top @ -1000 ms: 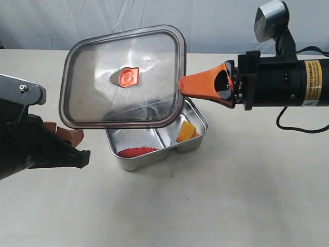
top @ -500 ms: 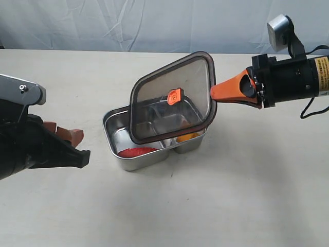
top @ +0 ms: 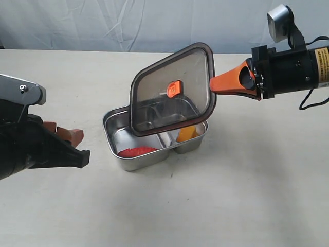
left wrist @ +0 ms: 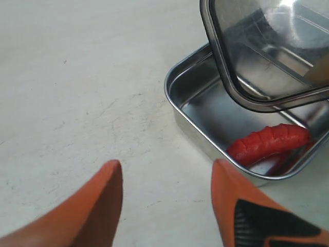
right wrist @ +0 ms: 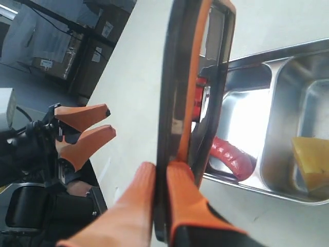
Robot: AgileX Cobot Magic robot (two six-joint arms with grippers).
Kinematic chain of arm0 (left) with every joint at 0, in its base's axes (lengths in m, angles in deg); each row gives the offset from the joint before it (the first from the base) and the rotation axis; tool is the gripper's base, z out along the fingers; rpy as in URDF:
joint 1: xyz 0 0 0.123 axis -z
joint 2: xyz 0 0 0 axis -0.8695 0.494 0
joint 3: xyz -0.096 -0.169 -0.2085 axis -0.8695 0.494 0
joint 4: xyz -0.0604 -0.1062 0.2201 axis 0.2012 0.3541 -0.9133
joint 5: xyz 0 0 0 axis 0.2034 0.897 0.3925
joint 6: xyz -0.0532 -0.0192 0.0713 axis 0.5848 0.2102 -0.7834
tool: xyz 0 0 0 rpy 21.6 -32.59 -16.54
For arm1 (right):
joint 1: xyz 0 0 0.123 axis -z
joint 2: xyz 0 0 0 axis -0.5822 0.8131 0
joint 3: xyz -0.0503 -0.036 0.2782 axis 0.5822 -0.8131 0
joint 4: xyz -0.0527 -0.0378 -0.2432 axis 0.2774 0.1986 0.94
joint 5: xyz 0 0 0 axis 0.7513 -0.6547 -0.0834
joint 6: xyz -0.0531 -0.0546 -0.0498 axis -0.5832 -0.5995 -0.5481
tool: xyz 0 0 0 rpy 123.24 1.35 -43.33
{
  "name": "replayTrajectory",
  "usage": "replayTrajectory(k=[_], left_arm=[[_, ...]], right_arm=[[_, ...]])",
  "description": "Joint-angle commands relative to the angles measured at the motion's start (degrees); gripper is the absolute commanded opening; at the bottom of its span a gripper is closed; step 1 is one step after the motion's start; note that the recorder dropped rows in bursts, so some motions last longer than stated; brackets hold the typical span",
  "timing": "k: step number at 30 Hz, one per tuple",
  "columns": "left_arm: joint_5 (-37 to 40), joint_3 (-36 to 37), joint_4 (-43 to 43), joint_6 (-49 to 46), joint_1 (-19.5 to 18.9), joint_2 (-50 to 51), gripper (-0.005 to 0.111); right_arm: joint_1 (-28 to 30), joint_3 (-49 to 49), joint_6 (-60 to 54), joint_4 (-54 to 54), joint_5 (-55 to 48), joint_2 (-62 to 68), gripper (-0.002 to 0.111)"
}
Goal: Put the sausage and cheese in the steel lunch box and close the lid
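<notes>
Above the steel lunch box (top: 110, 128), steeply tilted: the lid (top: 154, 105), smoky see-through, dark rim, orange valve tab (top: 175, 88) at centre. Right gripper (top: 215, 85) pinched on its edge. Left gripper (left wrist: 165, 167) half open, empty, low beside the box. Table (top: 236, 195) pale beige, matte; wrinkled whitish cloth (top: 128, 20) behind. Larger compartment (top: 121, 140): sausage (top: 136, 152), glossy red, ridged. Smaller compartment (top: 191, 144): cheese (top: 186, 134), yellow-orange wedge.

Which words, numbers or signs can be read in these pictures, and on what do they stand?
No text can be read here.
Yellow label on the right arm: dark print, too small to read.
Boxes far behind, in the right wrist view: any marks are too blurred to read.
Lid and lunch box: no text visible.
</notes>
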Motion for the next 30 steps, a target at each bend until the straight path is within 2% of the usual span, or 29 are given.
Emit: replayTrajectory(k=[1, 11, 18, 24, 30], left_arm=[[0.0, 0.1, -0.6, 0.4, -0.2, -0.4, 0.05], [0.0, 0.1, -0.6, 0.4, -0.2, -0.4, 0.05], [0.0, 0.1, -0.6, 0.4, -0.2, -0.4, 0.05], [0.0, 0.1, -0.6, 0.4, -0.2, -0.4, 0.05], [0.0, 0.1, -0.6, 0.4, -0.2, -0.4, 0.05]], right_arm=[[-1.8, -0.4, -7.7, -0.5, 0.5, -2.8, -0.001], [-10.1, -0.9, -5.7, -0.5, -2.2, -13.7, -0.001], [-10.3, -3.5, -5.0, -0.5, -0.4, -15.2, -0.001], [-13.1, -8.2, -8.9, -0.5, 0.5, -17.0, -0.001], [-13.0, -9.0, -9.7, -0.5, -6.5, -22.1, -0.001]])
